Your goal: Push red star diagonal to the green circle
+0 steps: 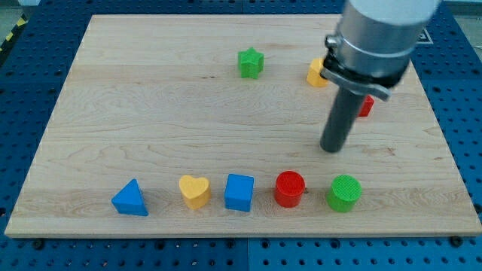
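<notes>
Camera view shows us our arm covering most of the red star [367, 106] and part of a yellow block [316, 73]. We carry no pincer; my tip [331, 149] rests on bare board below them, above the green circle [345, 193]. No writing visible.

On the surface [151, 113], a red circle [290, 188], blue cube [239, 193], yellow heart [194, 191] and blue triangle [129, 199] are lined up leftward in the view from the green circle [345, 193]. My tip [331, 149] is found above that circle. A partly hidden red block [367, 106], a yellow block [316, 73] and a green star [251, 62] are set farther above it.
</notes>
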